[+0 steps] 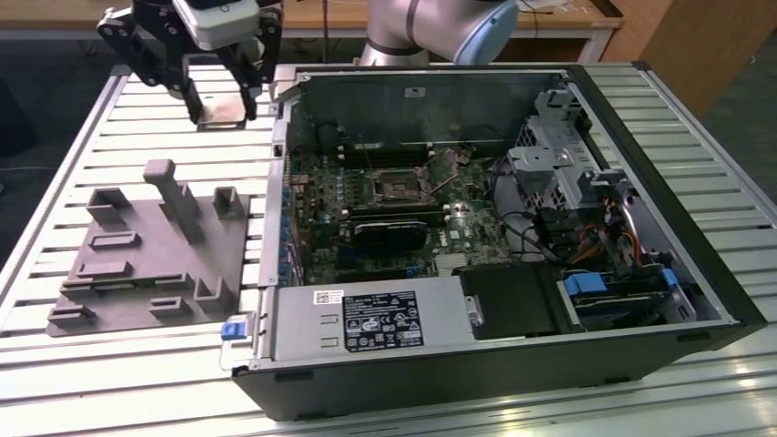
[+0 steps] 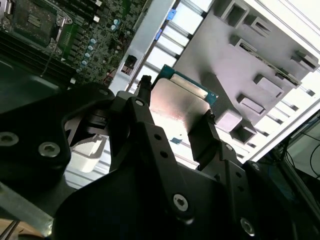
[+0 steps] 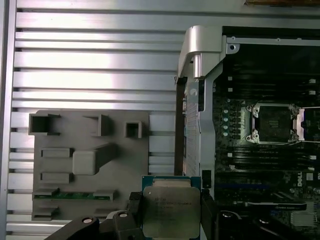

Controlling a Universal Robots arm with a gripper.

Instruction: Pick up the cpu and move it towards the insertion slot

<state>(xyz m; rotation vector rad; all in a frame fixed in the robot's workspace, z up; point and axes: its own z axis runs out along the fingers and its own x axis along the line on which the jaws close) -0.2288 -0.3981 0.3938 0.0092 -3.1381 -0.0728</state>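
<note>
1. Above the slatted metal surface (image 1: 73,164), at the exterior view's upper left, the end effector (image 1: 226,114) hangs with the cpu (image 1: 225,111) between its two black fingers.
2. Both fingers (image 2: 145,107) are closed on opposite edges of the cpu (image 2: 177,102), so the chip is held clear of the surface; in the first wrist view the cpu (image 3: 171,211) shows its silvery top and its rim.
3. Below and beside the chip, the grey fixture (image 3: 90,160) lies on the surface, just next to the open computer case (image 1: 486,246).
4. Inside the case, on the green motherboard (image 1: 364,209), the insertion slot (image 1: 398,180) is a dark square with a metal frame (image 3: 274,123), well apart from the held cpu.
</note>
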